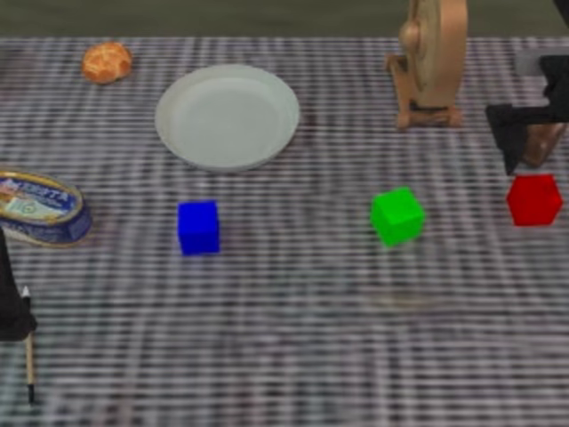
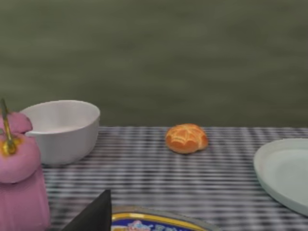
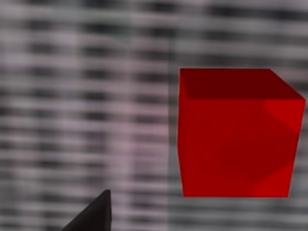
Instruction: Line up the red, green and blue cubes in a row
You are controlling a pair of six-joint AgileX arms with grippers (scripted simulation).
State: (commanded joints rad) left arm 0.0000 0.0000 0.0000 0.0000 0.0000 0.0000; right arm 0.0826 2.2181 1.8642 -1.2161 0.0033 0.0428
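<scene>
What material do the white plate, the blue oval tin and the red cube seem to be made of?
White plate: looks like glazed ceramic or smooth plastic, plain with a soft sheen.
Blue oval tin: probably metal, with a printed label and a pale rim.
Red cube: flat, uniform colour with sharp edges and no grain, perhaps plastic or painted wood; it stays open.

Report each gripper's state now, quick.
Left gripper: parked at the table's left edge, cannot tell.
Right gripper: just behind the bright red cube, holding nothing, cannot tell.
</scene>
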